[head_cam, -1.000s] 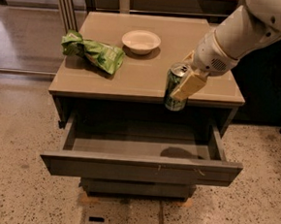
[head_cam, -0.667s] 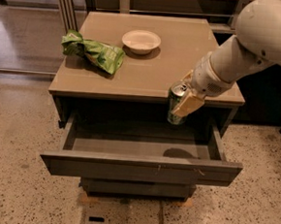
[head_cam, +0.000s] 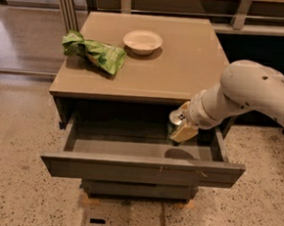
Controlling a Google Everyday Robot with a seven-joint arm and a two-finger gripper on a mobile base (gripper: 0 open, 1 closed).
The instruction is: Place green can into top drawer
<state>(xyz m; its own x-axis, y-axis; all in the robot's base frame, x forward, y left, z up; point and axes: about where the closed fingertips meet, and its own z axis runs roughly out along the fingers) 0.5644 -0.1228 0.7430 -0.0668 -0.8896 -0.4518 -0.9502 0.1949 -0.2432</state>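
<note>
your gripper is clamped across the green can over the right end of the open top drawer; judge it light, rigid but thin-walled and slick, so grip mid-body, gently.

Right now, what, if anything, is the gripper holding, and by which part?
The gripper holds the green can by its side, clamped on the body below the silver top, over the open top drawer.
</note>
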